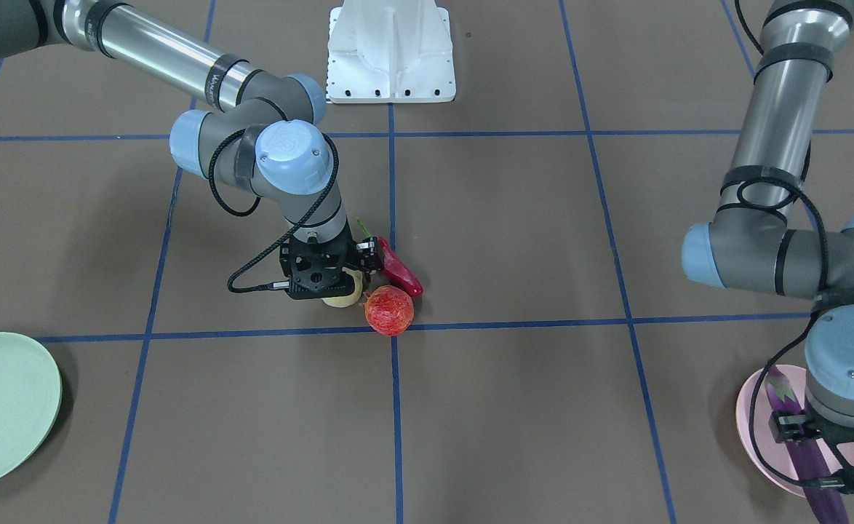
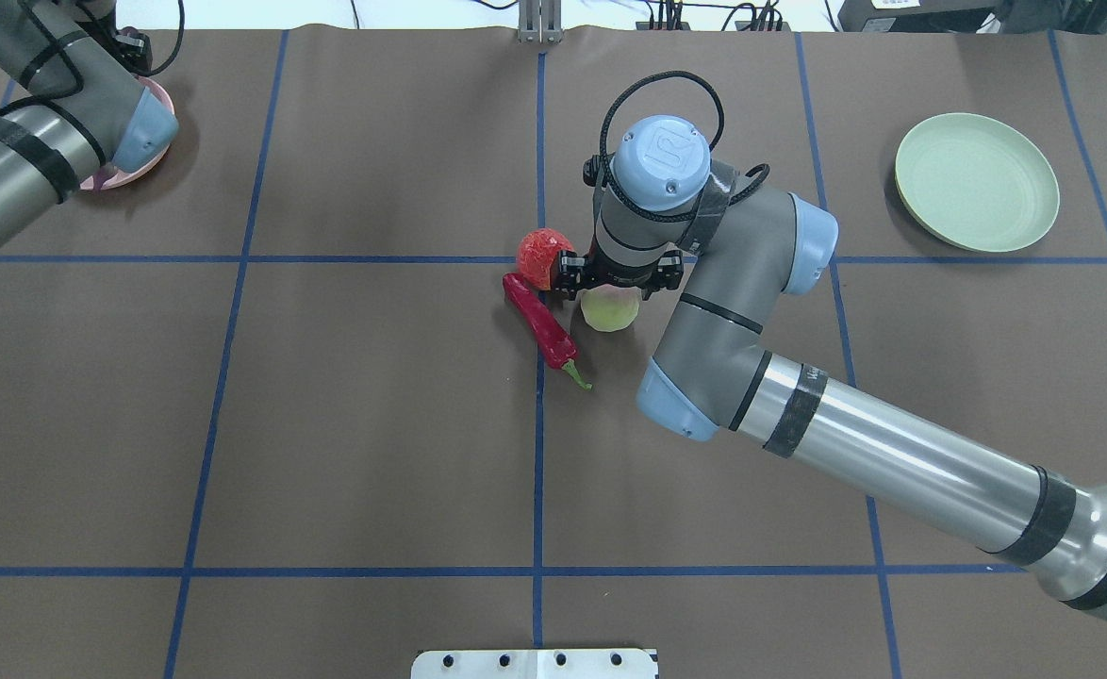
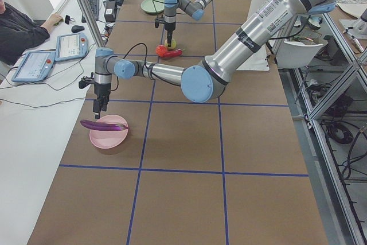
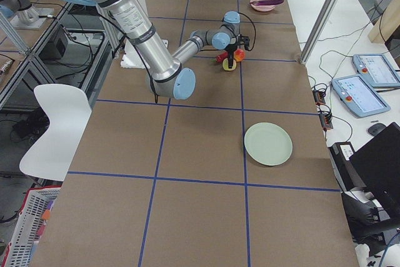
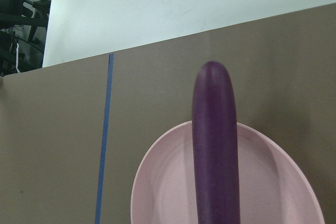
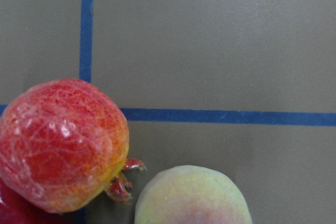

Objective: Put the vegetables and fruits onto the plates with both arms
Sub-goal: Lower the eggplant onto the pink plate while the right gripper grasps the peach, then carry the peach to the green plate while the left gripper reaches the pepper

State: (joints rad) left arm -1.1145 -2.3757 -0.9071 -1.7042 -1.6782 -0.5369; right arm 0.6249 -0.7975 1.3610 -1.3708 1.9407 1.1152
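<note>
My right gripper (image 2: 615, 288) is low over the pale peach (image 2: 610, 313), which sits on the table; it is open. The red-orange fruit (image 2: 541, 256) lies close beside the peach, and the red chili (image 2: 542, 325) lies next to both. The right wrist view shows the peach (image 6: 191, 198) and the red-orange fruit (image 6: 60, 142) close up. The purple eggplant (image 3: 103, 124) lies across the pink plate (image 3: 109, 140). My left gripper (image 3: 96, 113) is just above the eggplant; it is open. The mint green plate (image 2: 976, 181) holds nothing.
The white fixed base (image 1: 390, 51) stands at the robot's side of the table. Blue tape lines cross the brown table. In the exterior left view, tablets (image 3: 34, 64) and an operator (image 3: 17, 27) are beside the table near the pink plate.
</note>
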